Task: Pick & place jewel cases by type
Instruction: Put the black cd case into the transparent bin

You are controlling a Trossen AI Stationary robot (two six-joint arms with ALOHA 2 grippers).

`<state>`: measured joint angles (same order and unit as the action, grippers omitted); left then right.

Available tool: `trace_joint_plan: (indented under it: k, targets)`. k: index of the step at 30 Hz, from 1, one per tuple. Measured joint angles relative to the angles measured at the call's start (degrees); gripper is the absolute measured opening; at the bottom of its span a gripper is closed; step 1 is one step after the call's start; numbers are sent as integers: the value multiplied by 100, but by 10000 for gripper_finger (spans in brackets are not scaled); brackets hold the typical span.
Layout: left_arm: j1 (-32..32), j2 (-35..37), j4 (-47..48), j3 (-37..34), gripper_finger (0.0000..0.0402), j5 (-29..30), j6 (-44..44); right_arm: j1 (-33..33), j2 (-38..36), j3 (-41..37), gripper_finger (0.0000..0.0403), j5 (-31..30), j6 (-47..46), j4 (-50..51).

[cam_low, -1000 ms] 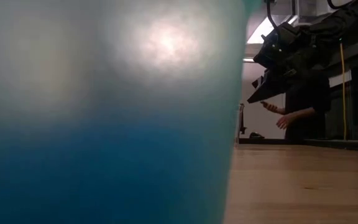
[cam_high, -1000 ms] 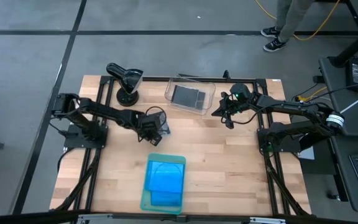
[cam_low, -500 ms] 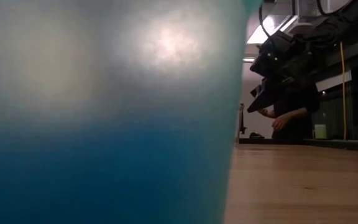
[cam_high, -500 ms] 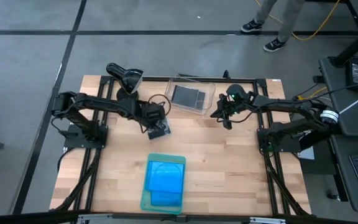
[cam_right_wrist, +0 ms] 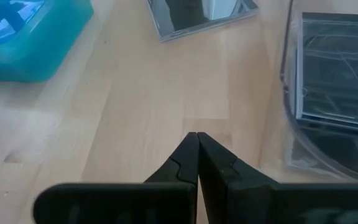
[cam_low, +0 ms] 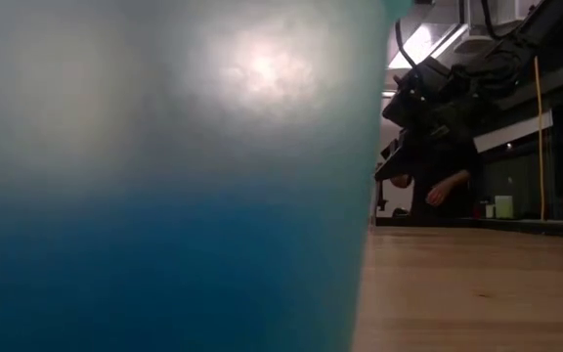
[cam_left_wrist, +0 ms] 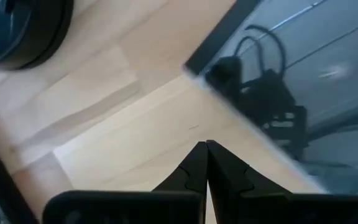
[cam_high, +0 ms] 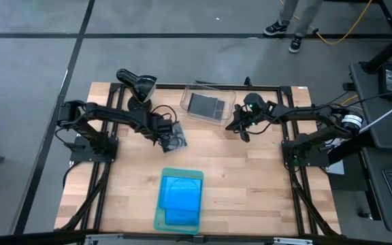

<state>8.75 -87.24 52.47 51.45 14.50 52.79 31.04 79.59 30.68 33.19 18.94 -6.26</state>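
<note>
Watching the last grey jewel case by my left gripper.
Both grippers' fingers closed, empty; right gripper could bump the clear bin.

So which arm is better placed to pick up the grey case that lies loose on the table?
Probably the left. The left gripper hangs right by the loose grey case. The right gripper is farther off, beside the clear bin. Both have their jaws shut.
</note>
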Motion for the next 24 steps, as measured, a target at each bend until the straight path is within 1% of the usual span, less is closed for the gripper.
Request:
trace_joint_plan:
  k: [2,5,13,19,24]
  targets:
    - [1,0,-38,-191,2,99,21,-45,0,0,10,-1,-56,0]
    - [47,0,-359,-486,3,245,-69,-112,0,0,10,-2,-61,1]
    - [313,19,-1575,-1180,3,219,-370,-240,0,0,10,-7,-45,-33]
    - [449,24,-2060,-1247,3,190,-707,-238,0,0,10,-11,-30,-31]
    - [443,2,-2456,-1225,2,86,-714,-238,0,0,10,-60,-11,-32]
